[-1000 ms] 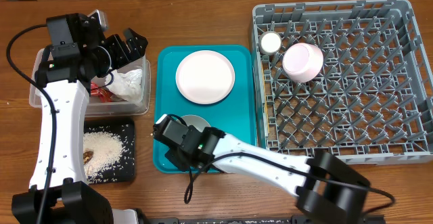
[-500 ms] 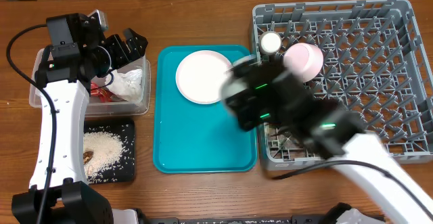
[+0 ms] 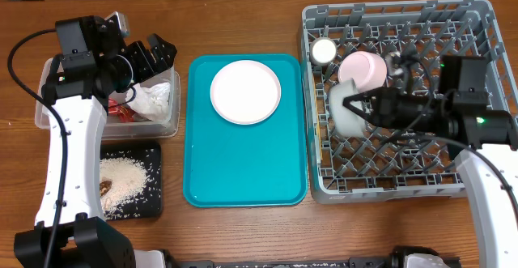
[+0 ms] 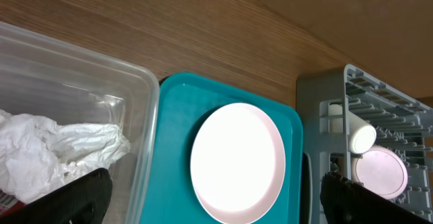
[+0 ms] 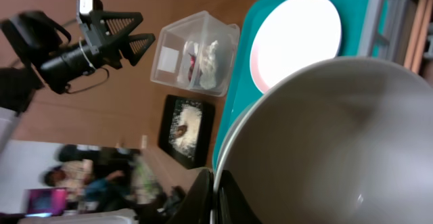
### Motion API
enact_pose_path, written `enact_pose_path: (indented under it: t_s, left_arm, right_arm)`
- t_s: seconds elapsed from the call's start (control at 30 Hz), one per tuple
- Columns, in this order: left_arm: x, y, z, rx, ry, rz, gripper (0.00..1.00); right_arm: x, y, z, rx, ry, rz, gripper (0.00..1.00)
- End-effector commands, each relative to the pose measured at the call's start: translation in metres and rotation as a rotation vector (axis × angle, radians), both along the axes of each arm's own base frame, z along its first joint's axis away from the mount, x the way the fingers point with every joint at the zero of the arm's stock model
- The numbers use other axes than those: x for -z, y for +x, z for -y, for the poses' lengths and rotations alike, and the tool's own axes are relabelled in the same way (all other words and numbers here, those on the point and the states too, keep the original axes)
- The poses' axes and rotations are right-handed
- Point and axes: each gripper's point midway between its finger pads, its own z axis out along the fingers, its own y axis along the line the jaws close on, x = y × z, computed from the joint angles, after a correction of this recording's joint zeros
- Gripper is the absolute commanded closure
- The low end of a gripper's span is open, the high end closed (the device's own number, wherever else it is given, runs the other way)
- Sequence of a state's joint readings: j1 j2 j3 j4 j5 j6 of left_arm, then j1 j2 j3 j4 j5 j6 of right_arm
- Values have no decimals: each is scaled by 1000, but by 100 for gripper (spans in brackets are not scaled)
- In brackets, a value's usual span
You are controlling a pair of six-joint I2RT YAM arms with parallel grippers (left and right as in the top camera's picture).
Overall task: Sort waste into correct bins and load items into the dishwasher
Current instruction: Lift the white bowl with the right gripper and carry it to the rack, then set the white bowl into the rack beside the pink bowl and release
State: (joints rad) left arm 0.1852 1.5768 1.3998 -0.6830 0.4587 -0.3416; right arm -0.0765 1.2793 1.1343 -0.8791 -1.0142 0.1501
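**Overhead:** The waste looks sorted. The napkin (image 3: 151, 98) and red wrapper (image 3: 121, 111) lie in the tub (image 3: 173, 110), and the rice (image 3: 121, 177) is heaped in the black tray (image 3: 154, 159). The left pincer (image 3: 150, 57) hangs above the tub, spread wide and empty. The cup (image 3: 324, 51) and a pink bowl (image 3: 362, 70) sit in the rack (image 3: 405, 9). The right pincer (image 3: 357, 107) is clamped on the rim of the whitish bowl (image 3: 343, 112), held on edge over the rack's left side and not yet set down. Only the plate (image 3: 246, 91) waits on the teal tray (image 3: 243, 171), which rests on the tabletop (image 3: 243, 17). I judge that seating the bowl and loading the plate are what remain.

**Left wrist:** The plate is on the teal tray, the napkin in the tub, and the cup and pink bowl in the rack. The fingertips (image 4: 81, 197) sit far apart with nothing between them.

**Right wrist:** The bowl fills the view, its rim pinched. The tub's white label (image 5: 167, 60) is too small to read, and no other writing shows.
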Motion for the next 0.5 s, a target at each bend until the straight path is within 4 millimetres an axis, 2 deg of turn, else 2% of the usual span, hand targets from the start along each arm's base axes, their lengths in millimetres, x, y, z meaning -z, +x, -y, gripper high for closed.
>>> enact_pose_path:
  t_s: [0.0, 0.27, 0.37, 0.47]
  left_arm:
    - [-5, 2, 0, -4, 0, 12, 0]
    - [-5, 2, 0, -4, 0, 12, 0]
    - [-5, 2, 0, -4, 0, 12, 0]
    - [-5, 2, 0, -4, 0, 12, 0]
  right_arm:
    - [5, -4, 12, -40, 205, 5, 96]
    - [59, 13, 49, 78, 264, -98, 96]
    - [74, 18, 51, 86, 278, -137, 96]
    - [73, 18, 48, 53, 363, -163, 96]
